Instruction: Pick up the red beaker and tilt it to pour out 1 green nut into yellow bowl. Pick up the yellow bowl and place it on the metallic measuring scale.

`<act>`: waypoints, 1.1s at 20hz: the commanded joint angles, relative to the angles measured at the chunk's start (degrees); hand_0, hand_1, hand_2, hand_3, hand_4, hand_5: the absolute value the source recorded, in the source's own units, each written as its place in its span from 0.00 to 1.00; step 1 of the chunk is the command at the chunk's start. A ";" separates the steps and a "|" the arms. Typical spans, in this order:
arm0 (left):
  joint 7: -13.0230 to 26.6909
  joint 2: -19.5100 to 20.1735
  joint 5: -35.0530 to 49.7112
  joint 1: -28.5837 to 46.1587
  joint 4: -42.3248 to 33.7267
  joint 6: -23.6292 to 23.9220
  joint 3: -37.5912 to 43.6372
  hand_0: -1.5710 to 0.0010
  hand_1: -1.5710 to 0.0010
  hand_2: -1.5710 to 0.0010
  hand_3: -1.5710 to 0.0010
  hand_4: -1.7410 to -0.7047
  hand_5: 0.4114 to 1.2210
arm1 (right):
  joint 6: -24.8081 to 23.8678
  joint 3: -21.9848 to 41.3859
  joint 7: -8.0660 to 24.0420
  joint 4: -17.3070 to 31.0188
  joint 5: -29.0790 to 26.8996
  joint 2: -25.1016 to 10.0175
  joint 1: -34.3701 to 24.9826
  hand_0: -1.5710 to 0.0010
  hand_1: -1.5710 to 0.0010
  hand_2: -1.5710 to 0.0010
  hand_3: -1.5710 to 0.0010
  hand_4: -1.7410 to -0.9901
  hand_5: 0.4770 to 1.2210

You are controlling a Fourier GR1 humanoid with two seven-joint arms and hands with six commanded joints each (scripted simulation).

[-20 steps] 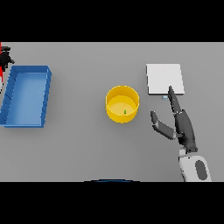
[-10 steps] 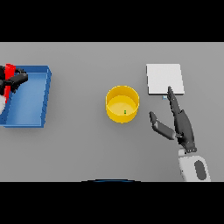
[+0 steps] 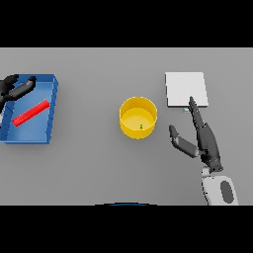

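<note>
The red beaker [image 3: 30, 112] lies on its side, slanted, inside the blue tray [image 3: 51, 106] at the left. My left hand [image 3: 15, 89] hovers over the tray's far left corner, open and apart from the beaker. The yellow bowl [image 3: 126, 109] stands mid-table with one green nut [image 3: 141, 126] inside it. The metallic scale [image 3: 185, 89] is a flat square plate at the back right. My right hand [image 3: 205, 141] is open to the right of the bowl, with its straight fingers pointing at the scale's front edge and its thumb spread towards the bowl.
The blue tray has low walls and sits near the table's left edge. Grey tabletop lies between tray, bowl and scale.
My left hand, which held the red beaker at the tray's left edge, has let it go; the beaker now lies in the tray. The right hand has stayed put.
</note>
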 commanded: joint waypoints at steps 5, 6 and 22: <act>-3.21 -0.98 -1.53 -0.68 1.99 2.81 0.66 0.96 0.96 0.96 0.97 1.00 0.30 | -1.41 0.43 2.09 0.04 2.40 -0.23 -0.08 1.00 1.00 1.00 1.00 0.75 0.26; -5.18 -1.50 -1.49 -0.58 2.09 3.53 1.08 0.96 0.97 0.97 0.98 0.99 0.31 | -1.39 1.25 2.58 -0.10 4.21 -0.98 -0.25 1.00 1.00 1.00 1.00 0.77 0.27; -7.10 -2.31 -0.36 -0.18 1.17 4.03 1.64 1.00 1.00 1.00 1.00 0.99 0.33 | 18.57 22.85 -2.42 9.97 32.55 -21.40 -27.78 1.00 1.00 1.00 1.00 0.70 0.31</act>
